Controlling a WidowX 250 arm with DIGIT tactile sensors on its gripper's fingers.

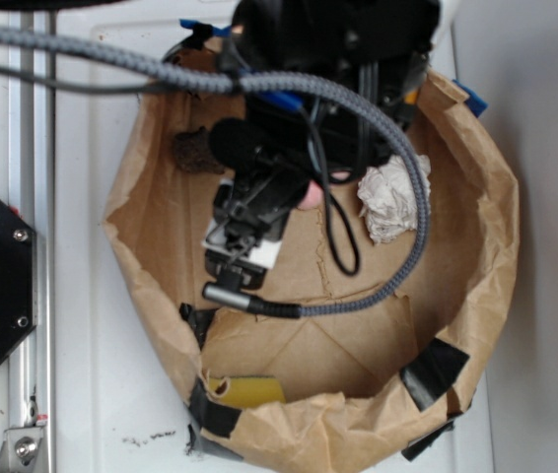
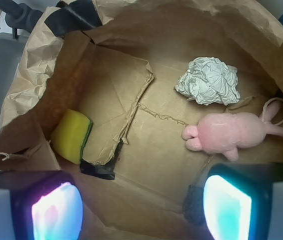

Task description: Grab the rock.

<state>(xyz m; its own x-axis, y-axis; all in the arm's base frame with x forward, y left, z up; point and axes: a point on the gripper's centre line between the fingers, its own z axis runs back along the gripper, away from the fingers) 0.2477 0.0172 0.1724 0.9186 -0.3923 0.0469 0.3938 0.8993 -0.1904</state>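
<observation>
Our gripper (image 2: pixel 141 210) hangs with its 2 pads spread apart, holding nothing. The rock (image 1: pixel 194 151) sits by the bag (image 1: pixel 476 197) wall, just beside the arm. We only see its edge (image 2: pixel 194 205) near the right pad.

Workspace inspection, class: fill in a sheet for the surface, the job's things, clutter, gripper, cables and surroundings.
Surface: brown paper bag with rolled-down walls, patched with black tape; creased paper floor.
Job's things: rock, dark and rough, by the bag's wall in the exterior view; at most a dark edge by one finger in the wrist view.
Clutter: crumpled paper ball; pink plush toy beside it; yellow sponge against the wall.
Gripper: gripper open, fingers apart and empty, above the bag floor.
Cables: grey braided cable looping across the bag.
Surroundings: white table; metal rail.
</observation>
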